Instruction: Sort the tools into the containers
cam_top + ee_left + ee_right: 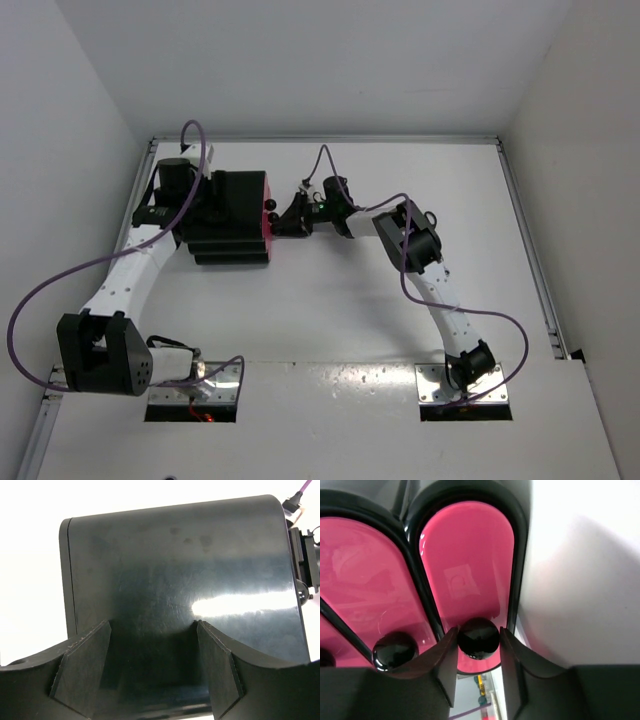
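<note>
The black cabinet (235, 200) stands at the back left, its pink front (268, 216) facing right. In the right wrist view three pink drawers sit side by side, all pushed in. My right gripper (478, 630) is shut on the round black knob (478, 639) of the rightmost drawer (470, 555); it also shows in the top view (287, 216). My left gripper (198, 205) is open over the cabinet's top, its fingers spread over the glossy black surface (175, 570). The tools are out of view.
The middle drawer (365, 575) has its own knob (395, 650) just left of my right fingers. A small yellow and teal shape (481, 684) shows below the drawer front; I cannot tell what it is. White walls enclose the table (400, 300).
</note>
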`<action>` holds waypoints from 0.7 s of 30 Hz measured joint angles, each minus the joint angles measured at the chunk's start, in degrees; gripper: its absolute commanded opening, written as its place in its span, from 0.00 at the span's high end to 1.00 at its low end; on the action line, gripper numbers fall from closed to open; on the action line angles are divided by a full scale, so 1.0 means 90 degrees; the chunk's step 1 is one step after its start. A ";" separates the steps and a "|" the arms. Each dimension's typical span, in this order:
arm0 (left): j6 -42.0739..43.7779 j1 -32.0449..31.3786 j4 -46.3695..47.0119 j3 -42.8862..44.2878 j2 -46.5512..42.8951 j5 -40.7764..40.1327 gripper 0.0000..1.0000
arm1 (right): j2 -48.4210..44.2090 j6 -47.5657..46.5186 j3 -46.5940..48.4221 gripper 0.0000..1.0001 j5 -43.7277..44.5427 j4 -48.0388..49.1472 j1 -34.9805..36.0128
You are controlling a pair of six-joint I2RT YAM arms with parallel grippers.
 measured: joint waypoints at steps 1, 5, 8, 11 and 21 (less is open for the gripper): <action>0.0007 -0.0005 0.0019 0.0000 0.0012 -0.0007 0.24 | 0.0007 0.0032 0.0000 0.73 -0.0012 0.0034 0.0000; 0.0015 -0.0012 0.0138 0.0000 0.0078 -0.0032 0.24 | 0.0002 0.0044 -0.0066 0.90 -0.0007 0.0126 -0.0002; 0.0017 -0.0012 0.0197 0.0000 0.0107 -0.0056 0.24 | -0.0087 0.0019 -0.0223 0.97 0.0027 0.0155 -0.0039; 0.0010 -0.0012 0.0243 0.0000 0.0129 -0.0075 0.24 | -0.0279 -0.0053 -0.0520 0.98 0.0032 0.0141 -0.0134; 0.0007 -0.0015 0.0255 0.0000 0.0134 -0.0090 0.24 | -0.0884 -0.0843 -0.1328 1.00 -0.0369 -0.0444 -0.0729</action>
